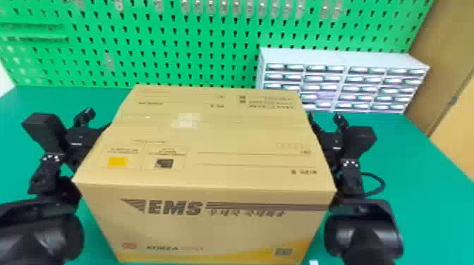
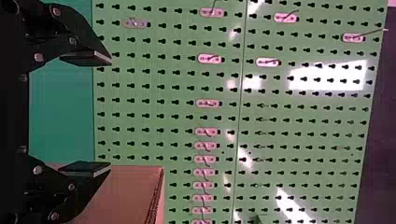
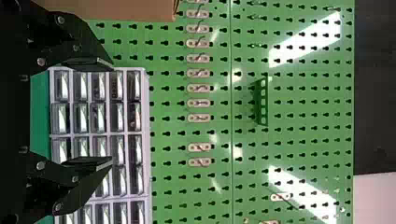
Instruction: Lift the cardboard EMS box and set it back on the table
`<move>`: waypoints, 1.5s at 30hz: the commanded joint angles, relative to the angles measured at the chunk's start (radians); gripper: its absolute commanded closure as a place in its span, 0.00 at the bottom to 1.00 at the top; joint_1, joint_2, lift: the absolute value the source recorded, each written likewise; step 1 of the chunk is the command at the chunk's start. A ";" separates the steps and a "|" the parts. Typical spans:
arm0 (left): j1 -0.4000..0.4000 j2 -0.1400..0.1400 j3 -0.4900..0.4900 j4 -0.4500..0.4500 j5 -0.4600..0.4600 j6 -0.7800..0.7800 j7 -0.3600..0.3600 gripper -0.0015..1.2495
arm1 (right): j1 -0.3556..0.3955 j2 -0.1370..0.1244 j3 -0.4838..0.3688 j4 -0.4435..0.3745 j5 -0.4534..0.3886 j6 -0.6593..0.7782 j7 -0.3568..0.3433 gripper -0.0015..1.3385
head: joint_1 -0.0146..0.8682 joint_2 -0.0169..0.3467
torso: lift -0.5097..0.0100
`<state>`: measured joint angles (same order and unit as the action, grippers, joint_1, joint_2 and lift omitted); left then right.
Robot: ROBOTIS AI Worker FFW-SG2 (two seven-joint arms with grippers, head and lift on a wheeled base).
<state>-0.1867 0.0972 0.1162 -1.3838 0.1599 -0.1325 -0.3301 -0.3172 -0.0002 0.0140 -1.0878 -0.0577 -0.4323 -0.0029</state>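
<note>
And here's the left gripper [image 1: 98,119], open, at the box's left side in the head view; over on the other side, the right gripper [image 1: 326,119] is open too. Look at the left wrist view: the left gripper [image 2: 110,112] has its flat black fingers spread wide, with the box by one of them. The right wrist view matches it, the right gripper [image 3: 112,112] with a broad gap between its fingers.

Between the two arms sits the cardboard EMS box [image 1: 204,141], upright, top closed, the lettered side facing the robot. Are the arms pressing its sides? They're right up close, but contact can't be told, nor whether the base is on the green table [image 1: 405,148].

Farther out, a pale drawer cabinet [image 1: 338,58] stands beyond the box to the right, against a green pegboard [image 1: 176,45] dotted with small hooks, and there's a wooden panel [image 1: 444,45] at the far right.
</note>
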 commanded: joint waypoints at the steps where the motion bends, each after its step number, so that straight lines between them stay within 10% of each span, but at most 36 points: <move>1: -0.011 -0.001 0.014 -0.034 -0.003 0.027 0.000 0.36 | -0.006 0.001 0.020 -0.078 0.010 0.079 0.000 0.41 | 0.78 0.01 | 0.80; 19: -0.069 -0.001 0.069 -0.192 -0.054 0.189 0.045 0.36 | -0.002 0.001 0.004 -0.368 0.101 0.303 0.000 0.41 | 0.78 0.01 | 0.80; 45: -0.074 -0.001 0.072 -0.196 -0.054 0.194 0.051 0.36 | 0.003 0.001 -0.023 -0.386 0.105 0.303 -0.012 0.41 | 0.78 0.01 | 0.80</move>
<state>-0.2617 0.0972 0.1870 -1.5800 0.1058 0.0617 -0.2799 -0.3144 0.0002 -0.0091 -1.4741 0.0476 -0.1288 -0.0167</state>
